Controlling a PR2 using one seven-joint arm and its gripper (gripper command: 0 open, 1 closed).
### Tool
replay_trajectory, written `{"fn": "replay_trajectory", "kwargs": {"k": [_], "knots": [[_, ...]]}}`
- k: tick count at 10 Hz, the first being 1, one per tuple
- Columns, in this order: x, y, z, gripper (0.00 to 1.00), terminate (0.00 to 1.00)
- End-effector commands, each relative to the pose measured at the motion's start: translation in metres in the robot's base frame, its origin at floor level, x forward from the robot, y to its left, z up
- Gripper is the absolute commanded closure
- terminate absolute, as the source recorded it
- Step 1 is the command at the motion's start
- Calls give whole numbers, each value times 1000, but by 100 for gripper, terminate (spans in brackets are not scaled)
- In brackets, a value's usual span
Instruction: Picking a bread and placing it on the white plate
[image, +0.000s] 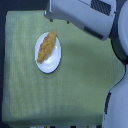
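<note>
Where the cloth (75, 75) nears its left edge, bread (46, 46) is seen on plate (53, 64) | gripper state cannot be told.

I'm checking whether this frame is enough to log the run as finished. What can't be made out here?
- Claw: not visible in the exterior view; the arm runs off the top edge, so open or shut is unknown.
- Contact: the bread lies on the white plate, but blur hides how it rests on the rim.
- Bottom edge: small dark shapes beyond the green cloth are cut off and too blurred to identify.
</note>
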Motion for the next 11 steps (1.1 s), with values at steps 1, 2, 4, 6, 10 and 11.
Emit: {"fn": "replay_trajectory", "kwargs": {"k": [1, 2, 4, 6, 10, 11], "knots": [[-28, -89, 29, 0, 0], [-37, -117, 31, 0, 0], [-53, -160, 29, 0, 0], [-54, -193, 20, 0, 0], [-54, -262, 19, 0, 0], [-56, -278, 19, 0, 0]]}}
